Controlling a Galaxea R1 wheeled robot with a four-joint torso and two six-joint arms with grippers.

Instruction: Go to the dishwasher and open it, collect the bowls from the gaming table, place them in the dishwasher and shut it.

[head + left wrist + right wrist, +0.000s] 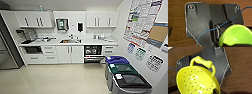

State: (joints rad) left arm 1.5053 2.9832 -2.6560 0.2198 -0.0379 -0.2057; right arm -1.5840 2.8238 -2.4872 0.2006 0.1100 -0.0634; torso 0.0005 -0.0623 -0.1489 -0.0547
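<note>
The dishwasher [93, 51] sits under the white counter, right of the middle. Its door hangs down and the dark inside with racks shows. In the left wrist view a glossy lime-green bowl [236, 36] hangs close over the robot's dark plate, and my left gripper [233, 45] is shut on its rim. A yellow-green bowl [196, 82] with small holes and a looped handle fills the right wrist view, with my right gripper [217, 91] shut on its edge. The gaming table is out of view.
Three lidded bins, blue [117, 60], green [123, 68] and black [132, 81], stand along the right wall, near the dishwasher. A steel fridge [7, 50] is at the left. The counter [52, 42] holds a sink [70, 40]. Pale floor [55, 78] lies ahead.
</note>
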